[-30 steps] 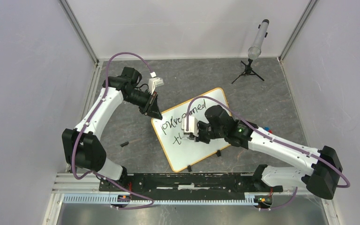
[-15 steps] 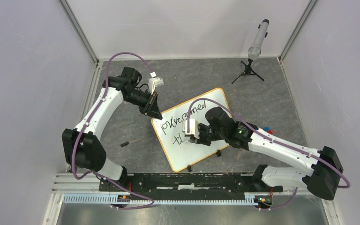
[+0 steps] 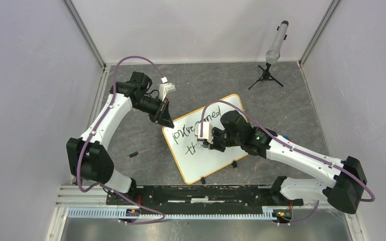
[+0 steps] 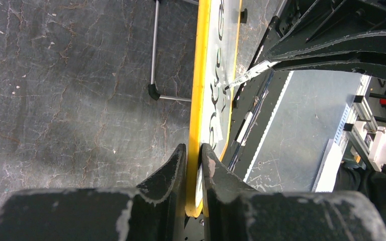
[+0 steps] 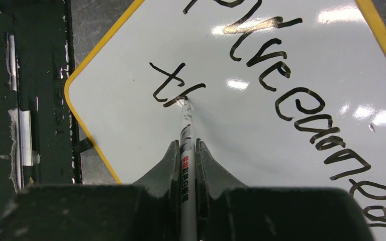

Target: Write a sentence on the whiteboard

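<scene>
The whiteboard (image 3: 231, 113) lies tilted on the grey floor, with an orange-tan frame and black clip feet on its near edge. My left gripper (image 3: 166, 122) is shut on the board's far-left corner; in the left wrist view its jaws pinch the yellow frame edge (image 4: 195, 165). My right gripper (image 3: 207, 143) is shut on a white marker (image 5: 186, 150) whose tip touches the board. The sentence (image 5: 301, 95) is black scrawl: one long slanted line above, and below it a short start "th" (image 5: 173, 85) where the tip rests. In the top view the writing (image 3: 196, 125) runs from near the board's left edge past its middle.
A small black tripod with a grey tube (image 3: 274, 50) stands at the back right. A small black piece (image 3: 133, 154) lies on the floor left of the board. Red and blue bits (image 3: 286, 137) show by the right arm. The black rail (image 3: 201, 193) runs along the near edge.
My right gripper has moved the marker slightly up and right over the second line, adding to the stroke after the "t". The left arm and board have not moved.
</scene>
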You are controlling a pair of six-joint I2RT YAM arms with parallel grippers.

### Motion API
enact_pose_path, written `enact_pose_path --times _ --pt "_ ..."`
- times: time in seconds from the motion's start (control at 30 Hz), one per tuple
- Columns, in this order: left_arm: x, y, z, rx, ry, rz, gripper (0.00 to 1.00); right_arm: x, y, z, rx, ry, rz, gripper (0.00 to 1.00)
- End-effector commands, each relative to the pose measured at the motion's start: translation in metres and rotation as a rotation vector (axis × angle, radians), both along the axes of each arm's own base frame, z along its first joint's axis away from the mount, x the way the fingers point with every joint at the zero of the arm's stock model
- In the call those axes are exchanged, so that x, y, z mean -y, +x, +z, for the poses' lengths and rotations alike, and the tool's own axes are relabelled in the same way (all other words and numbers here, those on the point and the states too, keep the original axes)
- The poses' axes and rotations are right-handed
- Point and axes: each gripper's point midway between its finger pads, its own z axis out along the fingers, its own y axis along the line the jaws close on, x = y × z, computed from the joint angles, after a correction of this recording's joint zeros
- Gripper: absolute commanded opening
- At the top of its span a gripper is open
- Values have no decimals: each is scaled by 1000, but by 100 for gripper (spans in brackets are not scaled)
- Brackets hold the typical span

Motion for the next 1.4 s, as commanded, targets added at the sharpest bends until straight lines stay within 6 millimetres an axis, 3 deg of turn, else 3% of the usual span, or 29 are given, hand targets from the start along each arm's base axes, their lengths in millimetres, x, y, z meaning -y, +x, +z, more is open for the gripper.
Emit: enact_pose_path --times 0.0,0.63,0.73,0.97,1.37 --pt "-1 5 -1 39 7 -5 2 2 20 18 63 20 -55 0" --pt "-1 5 -1 38 6 -6 2 17 -8 -18 -46 -24 5 0" --pt "0 5 -1 36 5 -6 3 16 -10 -14 -46 -18 14 0" --pt "-1 5 0 37 5 -4 2 4 -10 26 -27 65 50 0" --pt "-1 4 2 45 2 -4 2 8 7 25 -15 64 -12 0"
